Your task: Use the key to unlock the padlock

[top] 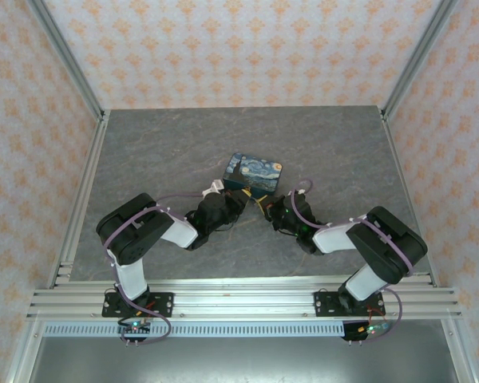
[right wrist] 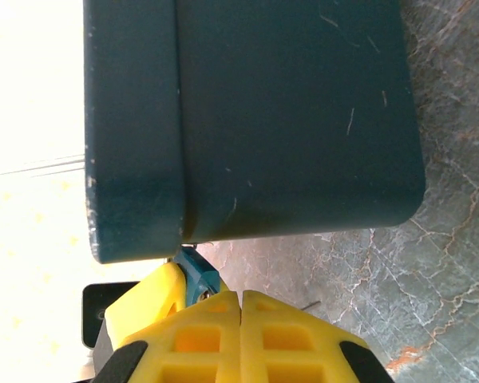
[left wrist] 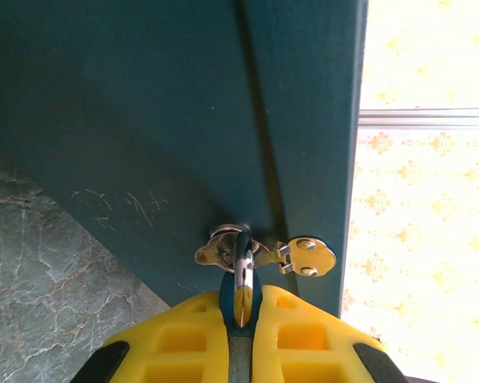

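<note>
Fingers on both your arms are clenched. The left gripper (left wrist: 241,309) has its yellow fingers (left wrist: 184,343) clamped on the padlock (left wrist: 240,298). The right gripper (right wrist: 240,299) has its fingers (right wrist: 295,339) pressed flat together, tip to tip. You cannot tell whether the key sits in that pinch.

Widest beneath you is the grey marbled table (top: 168,144), closed in by patterned walls (top: 239,48). Near its middle lies the box (top: 254,174), its lid printed in blue and yellow swirls. From above, your two arms reach in from the near edge. Their grippers meet just beside each other at the side of the box that faces you.

Your left wrist camera looks straight at that dark teal side. A seam between lid and base runs down it to a small metal hasp (left wrist: 222,249). Beside the hasp, a little hinged plate (left wrist: 310,256) with two rivets lies against the box.

The padlock hangs from this hasp. Its shiny shackle (left wrist: 243,271) loops up through the hasp's ring, and its teal body is gripped between your left fingertips just below. You cannot tell from here whether the shackle is latched.

In your right wrist view a teal corner of the padlock peeks out just under the bottom edge of the box. It touches a yellow pad (right wrist: 164,294) that slants in beside the right gripper's own closed pair.
</note>
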Robot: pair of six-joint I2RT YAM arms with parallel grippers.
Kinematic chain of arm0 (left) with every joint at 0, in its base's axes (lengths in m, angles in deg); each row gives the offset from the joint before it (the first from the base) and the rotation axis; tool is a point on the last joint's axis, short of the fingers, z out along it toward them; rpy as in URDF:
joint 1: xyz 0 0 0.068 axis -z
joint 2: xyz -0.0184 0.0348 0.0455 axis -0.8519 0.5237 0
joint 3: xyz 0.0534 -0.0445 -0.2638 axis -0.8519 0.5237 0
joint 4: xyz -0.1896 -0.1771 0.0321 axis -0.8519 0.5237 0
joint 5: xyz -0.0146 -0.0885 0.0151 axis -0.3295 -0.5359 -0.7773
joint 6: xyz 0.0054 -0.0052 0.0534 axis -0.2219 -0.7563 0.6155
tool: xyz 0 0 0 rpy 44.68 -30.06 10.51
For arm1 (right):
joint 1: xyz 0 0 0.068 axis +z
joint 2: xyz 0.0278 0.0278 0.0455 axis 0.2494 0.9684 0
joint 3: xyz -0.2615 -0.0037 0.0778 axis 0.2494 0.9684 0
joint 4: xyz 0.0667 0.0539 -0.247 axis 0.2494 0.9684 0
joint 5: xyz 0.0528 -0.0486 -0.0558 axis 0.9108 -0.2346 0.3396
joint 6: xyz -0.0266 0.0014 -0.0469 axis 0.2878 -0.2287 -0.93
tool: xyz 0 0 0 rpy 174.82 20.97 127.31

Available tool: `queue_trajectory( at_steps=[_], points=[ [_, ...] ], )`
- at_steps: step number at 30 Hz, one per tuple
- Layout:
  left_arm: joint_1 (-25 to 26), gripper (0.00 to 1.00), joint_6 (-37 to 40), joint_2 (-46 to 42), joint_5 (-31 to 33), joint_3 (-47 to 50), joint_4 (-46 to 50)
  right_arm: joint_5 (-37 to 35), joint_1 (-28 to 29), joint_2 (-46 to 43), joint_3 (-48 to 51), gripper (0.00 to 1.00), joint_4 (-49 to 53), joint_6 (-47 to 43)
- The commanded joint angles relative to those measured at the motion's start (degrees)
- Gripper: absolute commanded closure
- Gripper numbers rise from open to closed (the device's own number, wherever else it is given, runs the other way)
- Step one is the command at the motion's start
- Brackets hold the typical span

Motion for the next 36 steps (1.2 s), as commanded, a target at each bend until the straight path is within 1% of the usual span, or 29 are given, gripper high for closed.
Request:
queue_trajectory(
  at_steps=[1, 18, 29, 36],
  points=[
    [0.7, 1.00, -0.5, 0.4, 0.9, -0.8, -3.4, -1.2, 0.5, 0.7, -0.9, 1.00, -3.0, 0.7],
    [0.8, 1.00, -0.3, 0.3, 0.8, -0.6, -3.4, -1.3, 1.0, 1.4, -2.4, 1.00, -3.4, 0.8],
    [0.8, 1.00, -0.6, 0.2, 1.8, 0.0, -3.2, -2.1, 1.1, -2.1, -0.5, 1.00, 2.1, 0.1],
    [0.8, 1.00, -0.5, 0.1, 2.1, -0.1, -2.6, -1.8, 1.0, -2.5, 0.0, 1.00, 3.3, 0.3]
  ],
)
